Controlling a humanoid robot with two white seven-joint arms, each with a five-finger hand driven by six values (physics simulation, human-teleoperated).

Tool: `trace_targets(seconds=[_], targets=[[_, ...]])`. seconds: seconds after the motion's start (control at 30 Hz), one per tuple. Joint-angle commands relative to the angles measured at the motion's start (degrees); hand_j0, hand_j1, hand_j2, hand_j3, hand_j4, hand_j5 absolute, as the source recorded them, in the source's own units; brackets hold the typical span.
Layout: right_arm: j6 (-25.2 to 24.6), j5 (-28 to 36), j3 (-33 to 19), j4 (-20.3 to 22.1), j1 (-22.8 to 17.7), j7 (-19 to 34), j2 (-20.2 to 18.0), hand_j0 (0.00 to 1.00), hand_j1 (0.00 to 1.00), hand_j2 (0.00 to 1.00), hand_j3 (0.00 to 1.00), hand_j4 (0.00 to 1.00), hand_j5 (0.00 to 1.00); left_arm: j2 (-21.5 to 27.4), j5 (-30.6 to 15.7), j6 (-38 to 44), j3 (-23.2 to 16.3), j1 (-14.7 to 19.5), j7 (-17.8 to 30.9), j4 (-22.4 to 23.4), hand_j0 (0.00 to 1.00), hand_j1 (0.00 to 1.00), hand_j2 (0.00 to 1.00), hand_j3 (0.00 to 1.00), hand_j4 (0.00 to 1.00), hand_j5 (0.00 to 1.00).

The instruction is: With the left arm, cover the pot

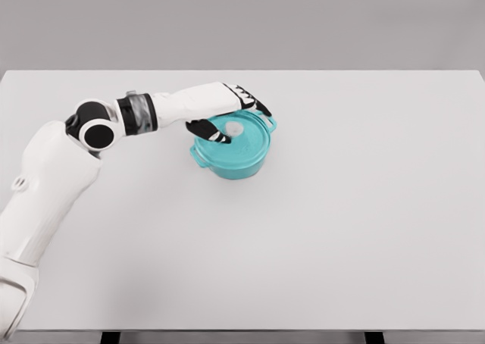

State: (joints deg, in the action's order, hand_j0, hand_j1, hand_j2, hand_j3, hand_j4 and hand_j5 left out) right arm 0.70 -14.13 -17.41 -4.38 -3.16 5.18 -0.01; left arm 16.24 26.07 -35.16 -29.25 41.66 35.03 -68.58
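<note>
Left hand [231,109], white with black finger joints: reaches in from the left, fingers draped over the rear of the lid, thumb curled beside the knob; whether it actually grips cannot be told. Round teal lid [241,137] with pale grey knob [234,129]: directly beneath the hand, seated on the pot. Teal two-handled pot [227,164]: under the hand. White counter [364,207]: carries the pot.

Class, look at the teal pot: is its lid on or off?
On: the lid sits flat over the pot, knob upward, under the left hand.

Simulated test bench: bare white table [341,245], blank grey backdrop [242,22].
</note>
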Motion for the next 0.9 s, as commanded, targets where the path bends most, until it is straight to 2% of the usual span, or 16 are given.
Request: trace_targets(seconds=[0.0, 0.33, 0.4, 0.47, 0.87], targets=[[0.0, 0.07, 0.01, -0.02, 0.0, 0.01, 0.01, 1.0, 1.0, 1.0, 1.0, 1.0, 1.0, -0.16, -0.41, 0.16, -0.02, 0.0, -0.03, 0.11, 0.84, 0.84, 0.84, 0.84, 0.84, 0.84], [0.0, -0.02, 0.01, -0.02, 0.0, 0.01, 0.01, 1.0, 1.0, 1.0, 1.0, 1.0, 1.0, -0.25, 0.2, 0.16, -0.02, 0.88, -0.03, 2.04, 0.85, 0.85, 0.85, 0.85, 0.85, 0.85], [0.0, 0.07, 0.01, -0.02, 0.0, 0.01, 0.01, 1.0, 1.0, 1.0, 1.0, 1.0, 1.0, -0.25, 0.38, 0.16, 0.07, 1.14, -0.03, 2.13, 0.9, 0.9, 0.9, 0.9, 0.9, 0.9], [0.0, -0.02, 0.01, -0.02, 0.0, 0.01, 0.01, 1.0, 1.0, 1.0, 1.0, 1.0, 1.0, -0.25, 0.38, 0.16, 0.07, 1.23, -0.03, 2.31, 0.9, 0.9, 0.9, 0.9, 0.9, 0.9], [0.0, -0.02, 0.01, -0.02, 0.0, 0.01, 0.01, 1.0, 1.0, 1.0, 1.0, 1.0, 1.0, -0.16, 0.12, 0.16, 0.16, 0.97, -0.03, 1.61, 0.9, 0.9, 0.9, 0.9, 0.9, 0.9]])
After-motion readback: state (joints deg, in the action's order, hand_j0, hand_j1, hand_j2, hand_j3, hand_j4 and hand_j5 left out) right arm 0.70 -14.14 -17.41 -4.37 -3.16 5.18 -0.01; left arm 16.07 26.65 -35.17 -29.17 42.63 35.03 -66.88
